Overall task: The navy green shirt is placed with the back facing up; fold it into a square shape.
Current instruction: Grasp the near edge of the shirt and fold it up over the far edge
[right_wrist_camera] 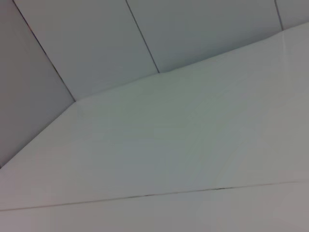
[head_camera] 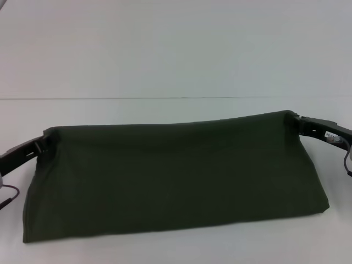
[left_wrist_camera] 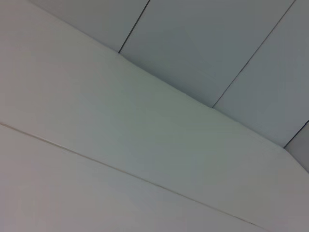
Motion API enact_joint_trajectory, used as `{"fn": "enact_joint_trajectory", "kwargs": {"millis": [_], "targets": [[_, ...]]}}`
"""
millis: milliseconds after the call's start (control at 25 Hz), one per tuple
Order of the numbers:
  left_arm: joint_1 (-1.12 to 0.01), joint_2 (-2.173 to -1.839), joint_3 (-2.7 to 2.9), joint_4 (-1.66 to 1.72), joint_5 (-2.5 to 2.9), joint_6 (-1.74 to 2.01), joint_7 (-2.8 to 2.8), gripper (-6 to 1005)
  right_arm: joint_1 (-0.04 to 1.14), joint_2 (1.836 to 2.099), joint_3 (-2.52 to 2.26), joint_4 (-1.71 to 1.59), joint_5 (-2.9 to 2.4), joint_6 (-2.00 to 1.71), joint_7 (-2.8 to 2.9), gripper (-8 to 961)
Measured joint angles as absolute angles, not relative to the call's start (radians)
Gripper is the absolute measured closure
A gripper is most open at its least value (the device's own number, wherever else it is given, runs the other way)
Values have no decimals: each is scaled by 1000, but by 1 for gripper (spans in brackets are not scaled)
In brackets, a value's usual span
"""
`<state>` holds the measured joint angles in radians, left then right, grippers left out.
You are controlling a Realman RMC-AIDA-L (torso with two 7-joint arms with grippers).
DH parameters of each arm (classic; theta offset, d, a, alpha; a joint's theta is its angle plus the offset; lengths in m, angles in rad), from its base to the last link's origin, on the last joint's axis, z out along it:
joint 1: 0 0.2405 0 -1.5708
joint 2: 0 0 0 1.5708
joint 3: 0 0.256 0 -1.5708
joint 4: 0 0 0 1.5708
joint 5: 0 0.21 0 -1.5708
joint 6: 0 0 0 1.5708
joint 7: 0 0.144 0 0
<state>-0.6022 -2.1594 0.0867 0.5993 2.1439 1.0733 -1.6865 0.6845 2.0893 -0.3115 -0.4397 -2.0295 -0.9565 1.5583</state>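
While each clamps a top corner, left claw (head_camera: 45, 144) and right claw (head_camera: 294, 120) lift the navy green shirt (head_camera: 176, 179).

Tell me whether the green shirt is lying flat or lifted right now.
Lifted along one edge. The navy green shirt hangs taut between the left gripper and right gripper, which grip its upper corners, while its lower edge rests on the table.

White table (head_camera: 165, 250) (thin seam across far part) — pale panelled wall (left_wrist_camera: 217, 43) behind.
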Motion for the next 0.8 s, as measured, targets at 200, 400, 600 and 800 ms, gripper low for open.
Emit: {"fn": "enact_joint_trajectory", "kwargs": {"millis": [200, 400, 600, 800], "targets": [[-603, -2162, 102, 567, 2107, 1042, -1668, 859, 689, 2090, -311, -425, -2009, -945, 1535, 930], [-605, -2162, 106, 543, 2085, 1015, -1646, 845, 689, 2091, -313, -414, -1993, -929, 1526, 930], [-607, -2164, 107, 527, 2064, 986, -1631, 832, 689, 2091, -313, -408, -1976, -925, 1518, 929], [-608, -2165, 105, 508, 2045, 966, -1601, 818, 685, 2091, -310, -402, -1949, -921, 1517, 925]]}}
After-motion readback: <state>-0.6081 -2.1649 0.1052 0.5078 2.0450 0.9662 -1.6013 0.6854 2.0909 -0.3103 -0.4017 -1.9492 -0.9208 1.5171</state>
